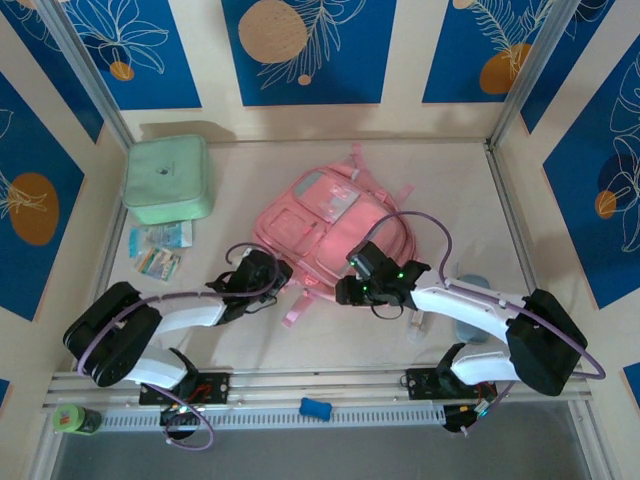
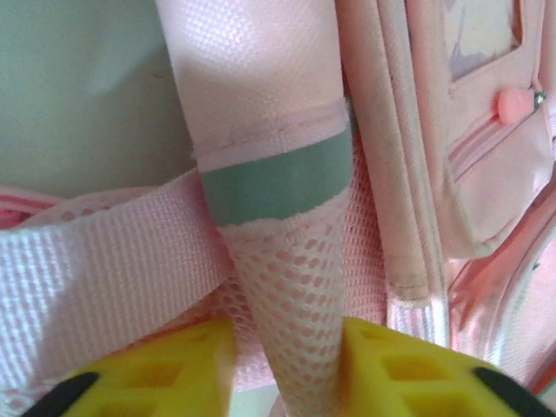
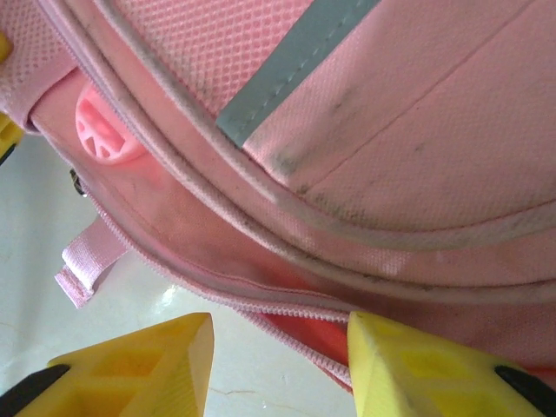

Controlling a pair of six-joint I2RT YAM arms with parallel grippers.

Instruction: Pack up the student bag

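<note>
The student bag (image 1: 325, 215) is a pink backpack lying flat in the middle of the table, front pockets up. My left gripper (image 1: 272, 277) is at its near left corner. In the left wrist view the left gripper (image 2: 287, 373) is closing on a padded shoulder strap (image 2: 287, 278) with white mesh and a grey-green band, both yellow fingers against its sides. My right gripper (image 1: 352, 284) is at the bag's near edge. In the right wrist view the right gripper (image 3: 278, 356) stands open, with the bag's unzipped edge (image 3: 295, 306) running across to its right finger (image 3: 417, 365) and red lining showing.
A mint green square zip case (image 1: 168, 178) stands at the back left, with small printed packets (image 1: 160, 250) in front of it. A pale blue object (image 1: 470, 290) lies beside the right arm. A blue item (image 1: 315, 408) and a green bottle (image 1: 76, 418) rest on the near rail.
</note>
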